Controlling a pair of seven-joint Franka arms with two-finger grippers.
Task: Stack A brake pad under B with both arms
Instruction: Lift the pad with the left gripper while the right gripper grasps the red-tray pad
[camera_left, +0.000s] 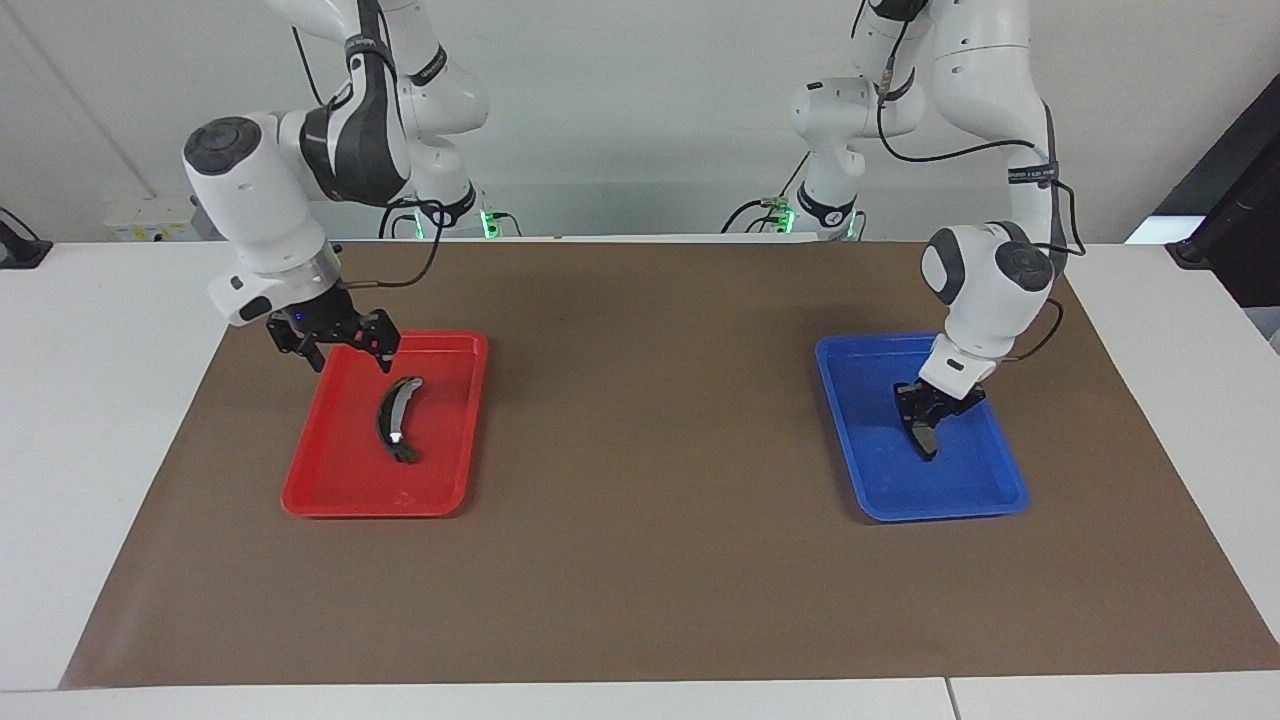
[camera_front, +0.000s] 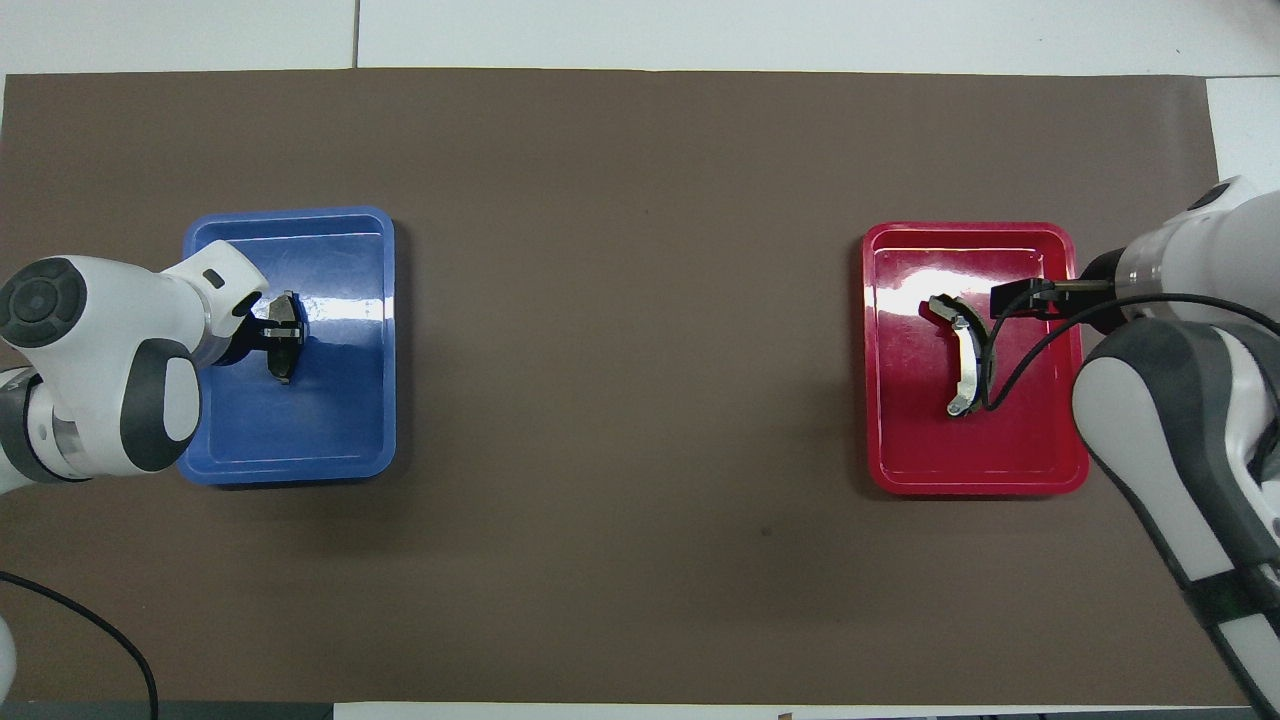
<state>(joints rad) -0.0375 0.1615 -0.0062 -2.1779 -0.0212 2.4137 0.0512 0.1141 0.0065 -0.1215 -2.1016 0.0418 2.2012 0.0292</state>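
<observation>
Pad A lies in the blue tray toward the left arm's end of the bench, its long axis running from the robots' edge outward; the left gripper is down on it, fingers closed across its width. B lies likewise in the red tray, well below the right gripper, whose fingers are apart.
</observation>
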